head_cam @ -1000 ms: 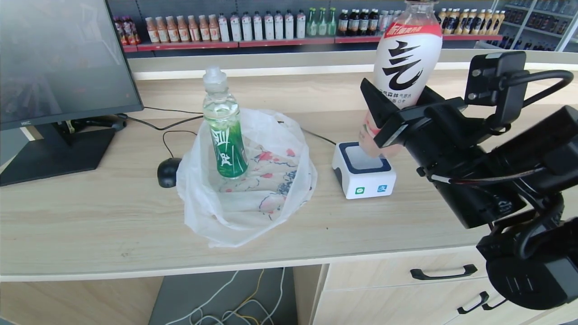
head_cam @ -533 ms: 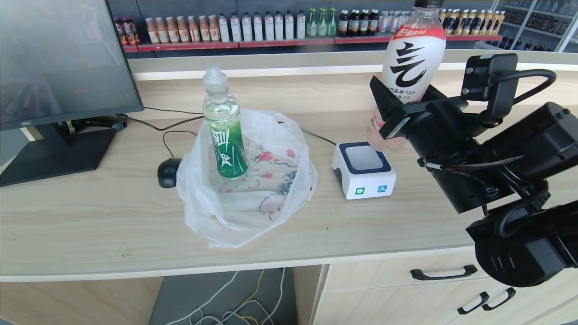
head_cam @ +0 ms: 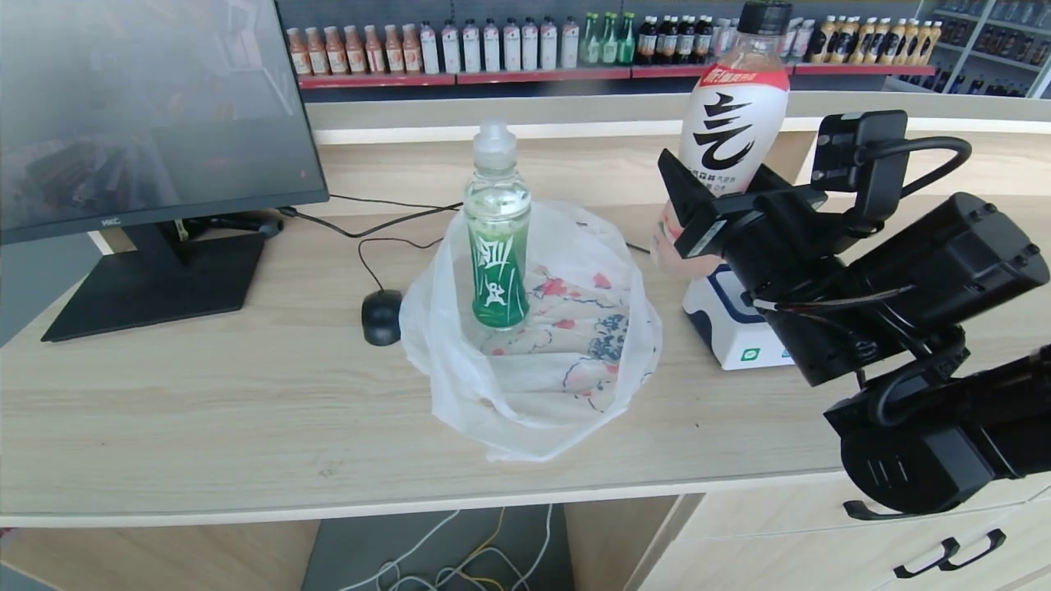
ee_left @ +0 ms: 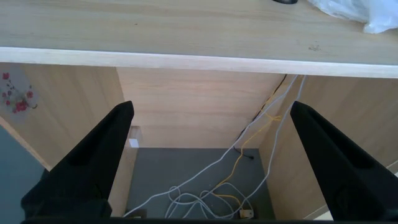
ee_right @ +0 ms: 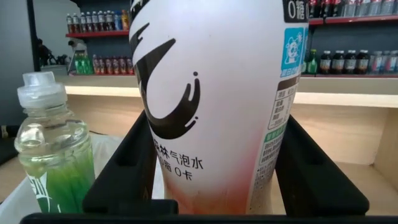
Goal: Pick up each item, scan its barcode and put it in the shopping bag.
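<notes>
Gripping the white bottle (head_cam: 733,123) upright at the frame's upper right, the right hand (head_cam: 713,215) holds it just above the scanner (head_cam: 739,338). I'd call the scan step done, and now comes a careful carry toward frame centre, down into the shopping bag (head_cam: 534,402) beside the green bottle (head_cam: 497,254). Its label shows a red band, bold black brush characters and a panel of small print.

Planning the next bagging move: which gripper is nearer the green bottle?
Right. The right gripper holds the white bottle beside the green bottle; the left gripper sits below the counter edge, well away.
</notes>
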